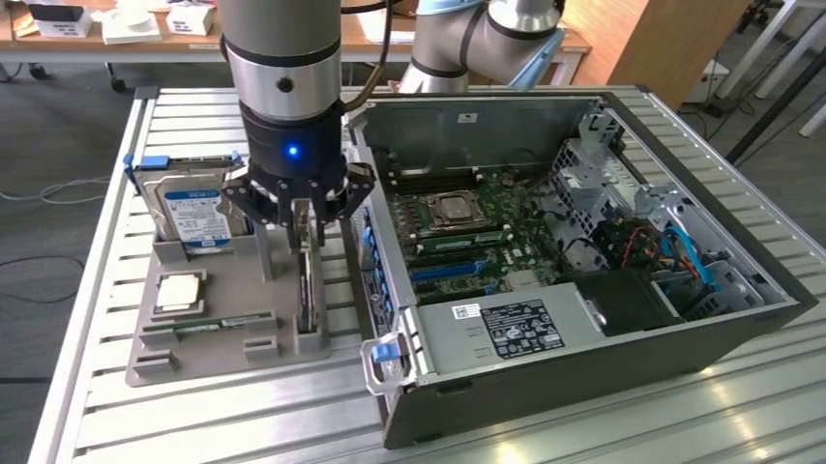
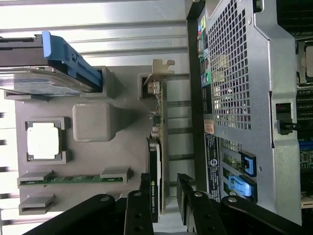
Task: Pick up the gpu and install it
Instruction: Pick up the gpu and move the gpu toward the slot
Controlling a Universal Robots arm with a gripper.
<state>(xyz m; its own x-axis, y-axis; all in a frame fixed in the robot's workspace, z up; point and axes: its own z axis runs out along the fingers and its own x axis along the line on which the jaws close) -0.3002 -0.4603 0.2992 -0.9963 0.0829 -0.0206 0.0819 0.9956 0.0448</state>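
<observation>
The slatted metal worktop carries an open computer case lying on its side along the worktop edge at the exterior view's right, with the motherboard exposed. The power supply in the case bears a black-and-white label; its print is too small to read. A grey holder tray sits just beside the case, toward the worktop edge at the exterior view's left. A silver hard drive with a blue label stands upright in the tray's far slot; the label text is not legible. The gpu stands on edge in the tray slot nearest the case, its pale bracket end pointing up. White lettering runs along its dark edge in the wrist view but cannot be read with certainty. A processor lies flat in its recess, and a green memory stick sits in a slot beside it. The gripper hangs directly over the gpu. Its fingers stand apart, one on each side of the card, with a gap visible on the case side, so nothing is clamped.
</observation>
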